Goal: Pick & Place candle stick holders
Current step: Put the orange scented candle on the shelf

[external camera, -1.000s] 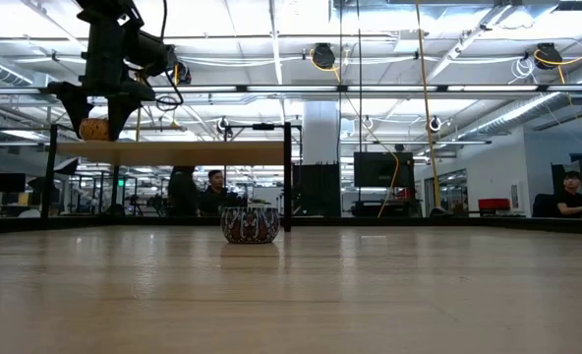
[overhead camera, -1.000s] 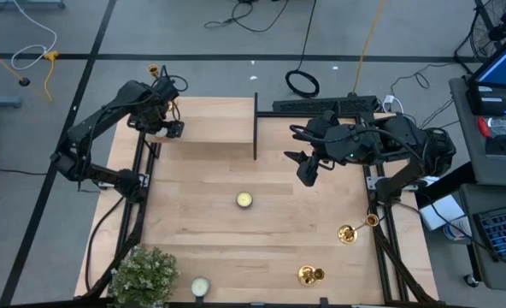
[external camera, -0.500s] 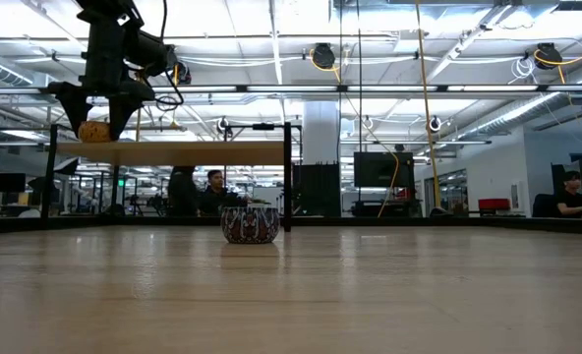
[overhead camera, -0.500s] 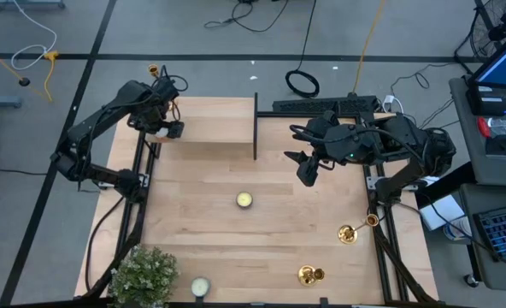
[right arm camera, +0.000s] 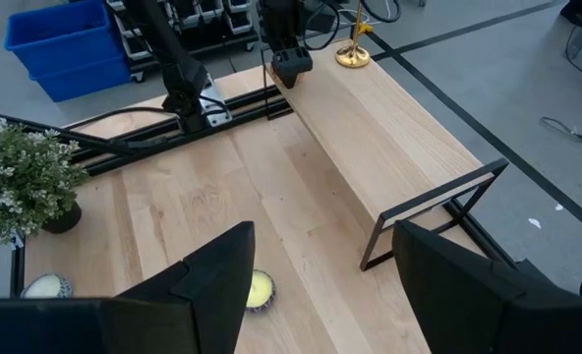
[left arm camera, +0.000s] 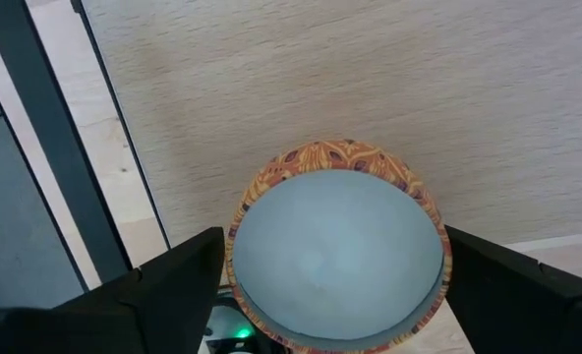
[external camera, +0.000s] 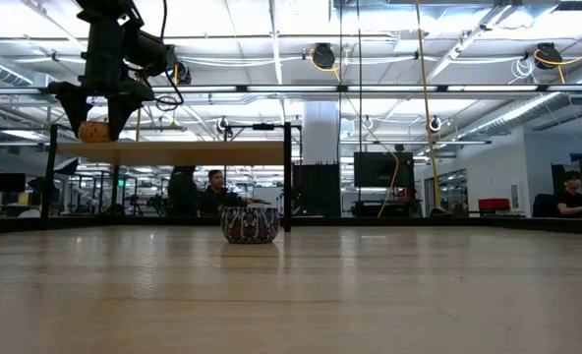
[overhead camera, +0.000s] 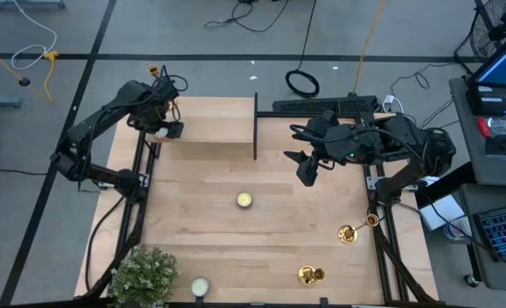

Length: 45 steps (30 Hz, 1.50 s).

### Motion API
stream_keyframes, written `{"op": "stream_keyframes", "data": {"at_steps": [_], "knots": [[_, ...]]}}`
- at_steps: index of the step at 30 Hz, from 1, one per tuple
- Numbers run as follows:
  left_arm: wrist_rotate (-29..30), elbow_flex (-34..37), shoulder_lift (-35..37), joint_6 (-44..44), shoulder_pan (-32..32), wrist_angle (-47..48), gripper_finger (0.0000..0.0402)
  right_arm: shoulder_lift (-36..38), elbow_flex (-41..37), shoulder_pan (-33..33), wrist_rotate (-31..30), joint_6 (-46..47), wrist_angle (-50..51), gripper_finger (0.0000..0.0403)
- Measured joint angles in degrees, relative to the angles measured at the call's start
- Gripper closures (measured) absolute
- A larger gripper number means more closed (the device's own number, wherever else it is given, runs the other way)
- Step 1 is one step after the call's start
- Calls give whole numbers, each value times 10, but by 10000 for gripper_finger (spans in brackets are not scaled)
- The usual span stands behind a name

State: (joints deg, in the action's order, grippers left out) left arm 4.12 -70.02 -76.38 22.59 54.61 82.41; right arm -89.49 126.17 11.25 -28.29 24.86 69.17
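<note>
L end effector sits at the shelf's left end. Compared w/ a sec ago, nothing big has moved; arms look parked in the same spots. The only shift I can spot: in the low view the small patterned candle cup sits a hair lower, down on the shelf top. Wrist view shows the fingers spread either side of that cup; can't tell if they touch it. Reads as a release, IMO.

But that's a candle, not a holder. One holder stands at the shelf's far-left corner. Two more are on the counter by its right edge: both upright, one near the front-right corner.

R end effector hovers over the counter's right half, fingers apart, nothing in them.

So prob. two holders left to place, and R arm is the nearer one for both.
</note>
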Motion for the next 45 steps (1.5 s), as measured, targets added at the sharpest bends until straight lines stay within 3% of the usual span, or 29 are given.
{"op": "stream_keyframes", "data": {"at_steps": [22, 28, 36, 45], "knots": [[1, -12, 11, -26, 0, 0, 11, 0, 0, 0, -1, 0, -4, 165], [-1, -71, 15, -24, 0, 5, 11, 0, 0, 0, -2, 0, -4, 165], [-75, -160, 15, -21, -38, 23, 11, 0, 0, 0, -2, 0, -4, 165], [-83, -256, 15, -20, -84, 62, 11, 0, 0, -1, -2, -5, -4, 165]]}}
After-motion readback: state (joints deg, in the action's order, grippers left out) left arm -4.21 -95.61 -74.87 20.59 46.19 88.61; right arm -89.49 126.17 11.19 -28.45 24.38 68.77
